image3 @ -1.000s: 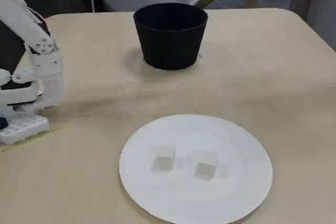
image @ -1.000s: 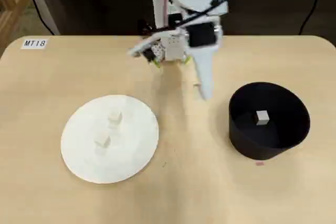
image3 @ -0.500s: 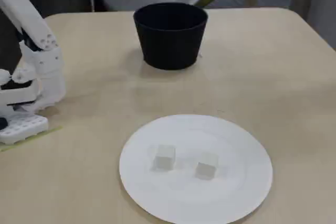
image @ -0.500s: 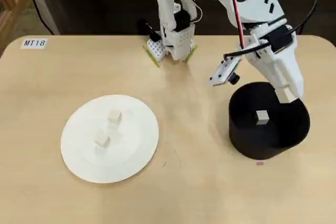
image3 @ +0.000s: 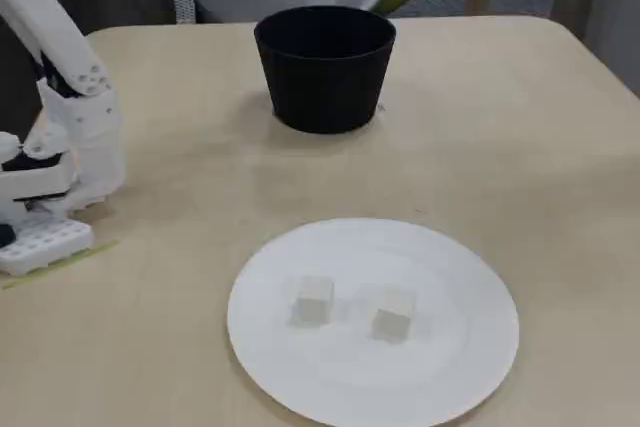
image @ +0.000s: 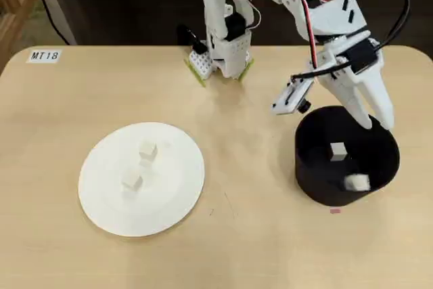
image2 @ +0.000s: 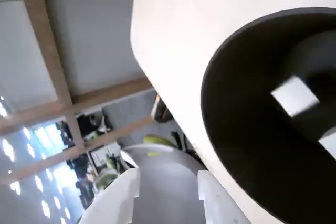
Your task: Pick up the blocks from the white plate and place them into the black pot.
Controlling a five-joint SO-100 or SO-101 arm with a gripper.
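Two blocks (image: 337, 151) (image: 357, 182) lie inside the pot (image: 308, 167) — seen from overhead and from the wrist; the fixed view hides them, showing two more (image3: 313, 300) (image3: 392, 313) on the plate (image3: 460, 347). Gripper (image: 380, 122) hovers over the pot's rim, empty — fingers seemingly apart.

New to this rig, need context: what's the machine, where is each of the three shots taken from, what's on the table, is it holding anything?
It is a small white robot arm bolted to a table, ending in a two-finger gripper.

The overhead view looks straight down. The fixed view looks across the table from the plate side. The wrist view rides on the arm, so it is tilted; its two white fingers stand apart with nothing between them.

On the table: a plate with two blocks, and a pot with two more blocks inside. The gripper hangs over the pot's rim, open and empty.
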